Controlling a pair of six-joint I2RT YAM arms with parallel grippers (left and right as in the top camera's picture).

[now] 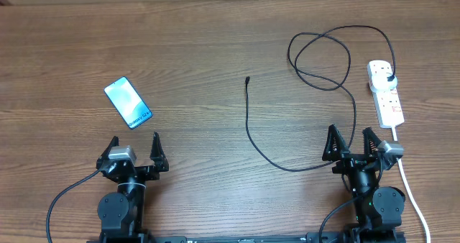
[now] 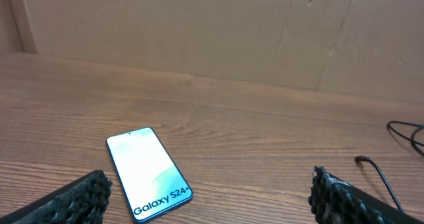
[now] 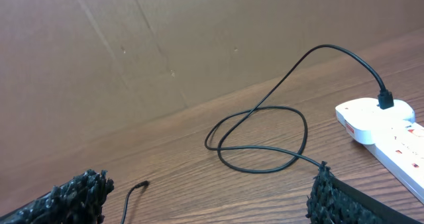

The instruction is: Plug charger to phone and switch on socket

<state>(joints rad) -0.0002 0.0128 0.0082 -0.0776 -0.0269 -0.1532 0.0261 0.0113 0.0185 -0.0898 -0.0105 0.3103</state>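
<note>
Twice found the same at the jaws: spread wide, grasping nothing, on left gripper (image 1: 135, 138) and right gripper (image 1: 350, 130) alike, probably poised for a first reach. Spotted the right one just beside the socket (image 1: 385, 92), near its white cord (image 1: 406, 175), and the left one well apart from it. Saw the charger (image 1: 246, 106) looping away from the socket, black plug (image 1: 390, 78) already seated in its far end, likely leaving only tip and switch to deal with. Found the connector tip (image 1: 246, 78) lying loose between socket and phone (image 1: 128, 103), phone face up, farthest from the socket. Couldn't judge the socket on or off: too small. Couldn't see the phone's port. Lost part of the socket past the right wrist view's edge.
</note>
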